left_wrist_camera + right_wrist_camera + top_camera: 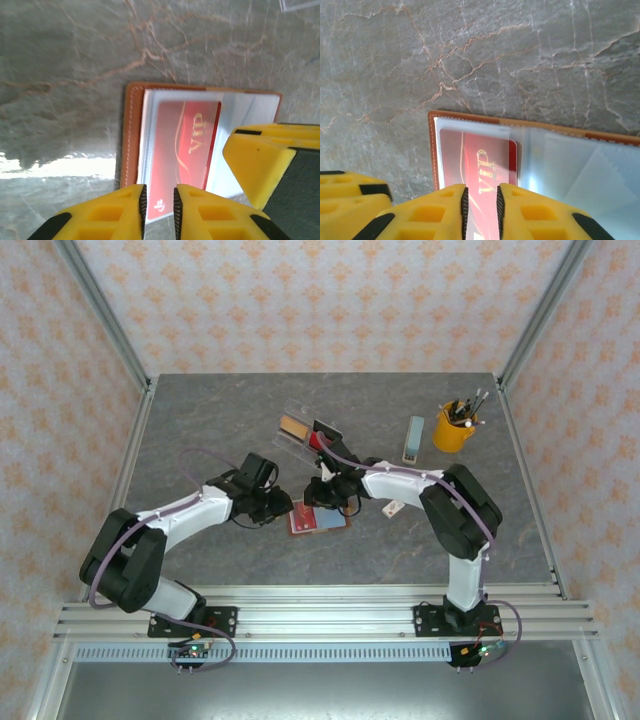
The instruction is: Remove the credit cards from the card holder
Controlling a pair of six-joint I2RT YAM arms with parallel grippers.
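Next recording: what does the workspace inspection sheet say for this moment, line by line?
Surface: grey marbled table, no spills seen.
Job's things: card holder lies open with a red card in its clear pocket; a tan card lies in the clear tray.
Clutter: yellow cup of pens, pale blue block, white tag.
Grippers: left gripper and right gripper are both over the red card, fingers nearly together; grip unclear.
Cables: purple cables follow the arms, off the cards.
Surroundings: patterned walls, metal frame.
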